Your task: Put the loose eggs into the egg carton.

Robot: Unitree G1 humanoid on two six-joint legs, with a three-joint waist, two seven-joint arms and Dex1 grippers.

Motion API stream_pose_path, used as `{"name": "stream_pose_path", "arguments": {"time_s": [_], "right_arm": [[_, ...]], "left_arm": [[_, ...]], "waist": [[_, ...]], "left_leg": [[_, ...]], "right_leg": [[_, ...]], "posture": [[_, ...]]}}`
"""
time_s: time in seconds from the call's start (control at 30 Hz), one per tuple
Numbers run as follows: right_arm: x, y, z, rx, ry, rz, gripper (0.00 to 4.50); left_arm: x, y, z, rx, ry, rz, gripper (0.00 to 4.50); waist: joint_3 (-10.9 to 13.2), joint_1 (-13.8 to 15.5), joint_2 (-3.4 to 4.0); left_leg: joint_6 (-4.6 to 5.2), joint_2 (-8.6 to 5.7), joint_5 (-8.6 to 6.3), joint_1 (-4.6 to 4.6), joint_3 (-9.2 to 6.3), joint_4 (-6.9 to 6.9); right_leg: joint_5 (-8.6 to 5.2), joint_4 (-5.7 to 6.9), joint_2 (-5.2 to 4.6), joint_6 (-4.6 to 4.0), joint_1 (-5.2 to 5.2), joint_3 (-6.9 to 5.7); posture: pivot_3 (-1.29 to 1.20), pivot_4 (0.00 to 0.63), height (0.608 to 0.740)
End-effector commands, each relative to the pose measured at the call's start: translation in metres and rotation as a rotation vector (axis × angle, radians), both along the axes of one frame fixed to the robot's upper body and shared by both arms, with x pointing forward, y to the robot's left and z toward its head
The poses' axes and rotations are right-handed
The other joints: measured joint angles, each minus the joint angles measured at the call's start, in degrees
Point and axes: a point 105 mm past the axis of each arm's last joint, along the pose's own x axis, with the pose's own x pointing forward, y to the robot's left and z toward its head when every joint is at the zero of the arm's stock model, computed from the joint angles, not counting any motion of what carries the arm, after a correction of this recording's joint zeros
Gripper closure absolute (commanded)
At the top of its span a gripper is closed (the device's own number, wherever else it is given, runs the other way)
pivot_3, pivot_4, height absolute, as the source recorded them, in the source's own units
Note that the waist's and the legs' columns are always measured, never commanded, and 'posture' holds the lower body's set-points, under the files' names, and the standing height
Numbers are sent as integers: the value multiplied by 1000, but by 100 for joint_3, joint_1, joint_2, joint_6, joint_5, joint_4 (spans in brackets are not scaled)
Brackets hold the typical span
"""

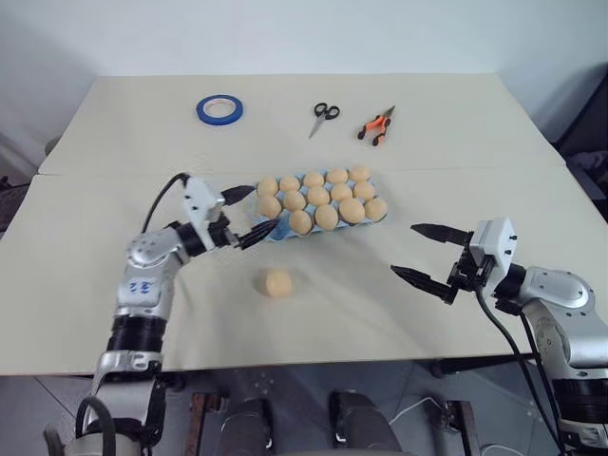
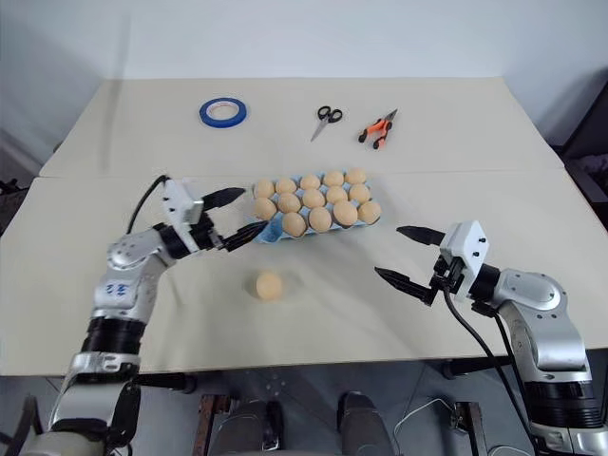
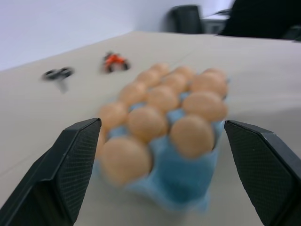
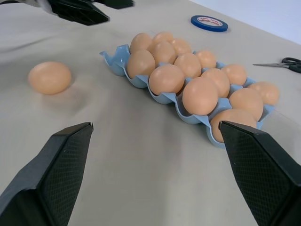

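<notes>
Egg loading, late stage. The egg carton (image 1: 321,211) sits at frame centre on the table (image 1: 456,171), holding fourteen eggs counted in the left eye view (its near-left corner cup looks unfilled). One loose egg (image 1: 277,282) lies on the table below and left of the carton, apart from it. The left tool (image 1: 249,211) hovers at the carton's left end, jaws wide and empty; the right tool (image 1: 432,256), at lower right, is likewise spread and holds nothing. Judged step: fetching the last egg. The next move calls for lowering a tool over that egg and closing gently. Upper frame: one tape roll (image 1: 219,109), one pair of scissors (image 1: 324,117), one pair of pliers (image 1: 376,125).
</notes>
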Motion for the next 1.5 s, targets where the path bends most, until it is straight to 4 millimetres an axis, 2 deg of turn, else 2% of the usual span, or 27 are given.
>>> {"name": "stream_pose_path", "arguments": {"time_s": [0.03, 0.23, 0.3, 0.37, 0.43, 0.57, 0.73, 0.9, 1.1, 1.23, 1.3, 1.37, 1.5], "right_arm": [[-4, 2, 7, 9, -24, 21, 0], [-2, 3, 7, 8, -20, 33, 0], [-2, 3, 6, 8, -19, 37, 0], [-2, 3, 6, 8, -20, 40, 0], [-1, 3, 6, 7, -19, 44, 0], [-1, 5, 6, 8, -17, 50, 0], [1, 6, 6, 8, -17, 56, 0], [1, 5, 6, 5, -15, 56, 0], [2, 6, 7, 5, -15, 55, 0], [3, 6, 6, 1, -11, 49, 0], [3, 6, 6, 1, -10, 46, 0], [2, 6, 6, 0, -10, 45, 0], [2, 5, 6, 0, -10, 35, 0]], "left_arm": [[-14, 30, 16, -42, -69, 105, 29], [-46, 97, 7, -100, -67, 351, 29], [-55, 106, 2, -103, -54, 380, 29], [-70, 116, -12, -96, -13, 406, 29], [-83, 121, -24, -91, 22, 424, 29], [-96, 121, -38, -85, 75, 412, 29], [-99, 116, -39, -104, 75, 415, 29], [-102, 100, -42, -97, 86, 360, 29], [-102, 29, -37, -75, 111, 101, 29], [-97, -4, -45, 0, 124, 0, 29], [-97, -24, -45, -16, 128, -68, 29], [-96, -36, -48, -17, 140, -105, 29], [-83, -47, -56, -5, 171, -85, 29]], "waist": [[0, -3, 0], [0, -2, 0], [0, -8, 0], [0, -9, 0], [0, -12, 0], [0, -5, 0], [0, -11, 0], [-1, -30, 0], [-1, -13, 0], [-1, -9, 1], [-1, -8, 1], [-1, -13, 1], [-1, -7, 1]], "left_leg": [[2, 0, -1, 2, 1, 0], [16, 0, -9, 8, -1, -6], [14, 1, -10, 10, -1, -11], [14, 1, -10, 11, -1, -14], [13, 1, -13, 12, -1, -17], [6, 2, -27, 12, -3, -19], [-10, -1, -35, 12, -18, -19], [-13, 1, -38, 12, -16, -26], [-7, 1, -36, 11, -14, -23], [-4, -1, -35, 13, -10, -21], [14, -1, -25, 13, -10, -21], [18, -1, -22, 13, -7, -22], [18, 2, -23, 14, -2, -21]], "right_leg": [[0, 0, -3, 0, 1, 2], [0, 3, -11, -1, 3, 1], [0, 2, -12, -1, 3, 1], [0, 0, -13, -2, 3, 0], [-1, -5, -15, -3, 4, 1], [-2, -8, -18, -8, 3, -1], [-2, -10, -28, -19, 11, -1], [-3, -17, -25, -20, 10, -1], [-3, -22, -21, -20, 13, 0], [-2, -23, -19, -20, 16, -1], [-2, -23, -16, -19, 15, -1], [-2, -23, -15, -19, 15, -2], [-1, -23, -9, -17, 12, -1]], "posture": [[0, 150, 740], [0, 150, 740], [0, 150, 740], [0, 150, 740], [0, 150, 740], [0, 150, 740], [0, 150, 740], [0, 150, 740], [0, 150, 740], [0, 150, 740], [0, 150, 740], [0, 150, 740], [0, 150, 740]]}}
